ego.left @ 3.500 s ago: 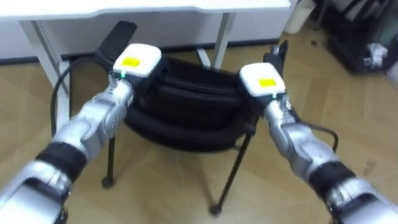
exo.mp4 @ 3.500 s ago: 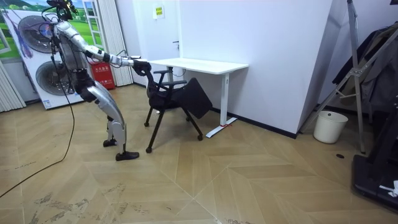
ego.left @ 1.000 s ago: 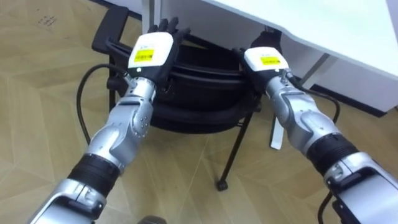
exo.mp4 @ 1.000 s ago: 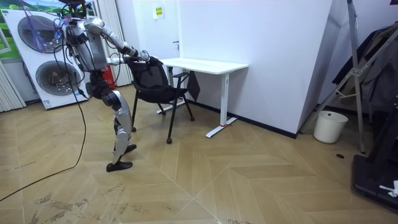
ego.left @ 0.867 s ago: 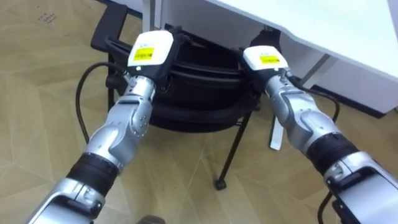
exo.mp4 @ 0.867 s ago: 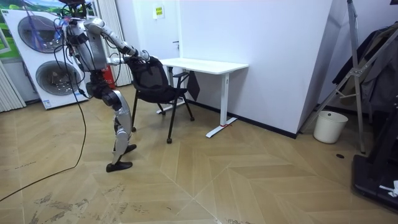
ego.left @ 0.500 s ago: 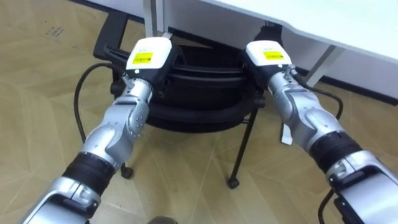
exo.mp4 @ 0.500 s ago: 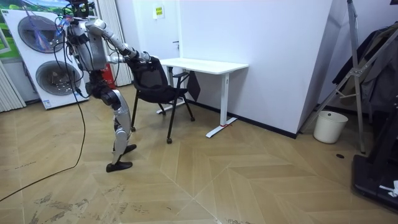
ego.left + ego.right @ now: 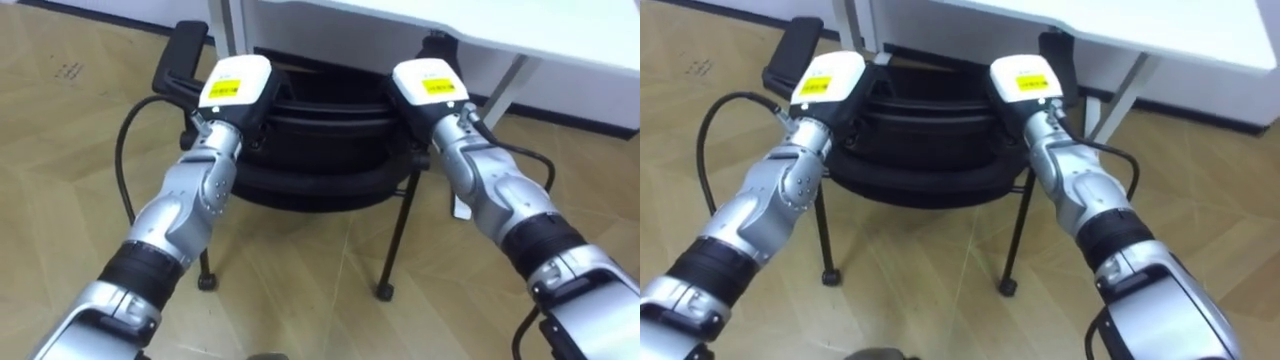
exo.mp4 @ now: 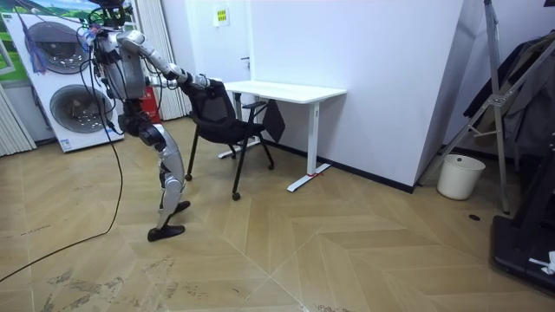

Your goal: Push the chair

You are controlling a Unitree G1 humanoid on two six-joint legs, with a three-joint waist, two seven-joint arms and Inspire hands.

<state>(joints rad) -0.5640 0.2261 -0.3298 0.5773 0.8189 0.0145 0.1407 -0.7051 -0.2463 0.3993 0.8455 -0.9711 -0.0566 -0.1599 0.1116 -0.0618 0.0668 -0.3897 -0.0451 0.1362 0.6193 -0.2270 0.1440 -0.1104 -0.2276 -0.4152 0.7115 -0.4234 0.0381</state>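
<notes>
Room: an indoor test space furnished partly as a home office, partly as a laundry corner.
- White desk, set against a plain white wall.
- Black chair, at the desk's end towards the room view's left.
- Two stacked washing machines, further from the desk on that same side.
- White bin and a metal stand hung with dark cloth, well off to the desk's other side.
- Herringbone wood floor, under the desk and throughout.
</notes>
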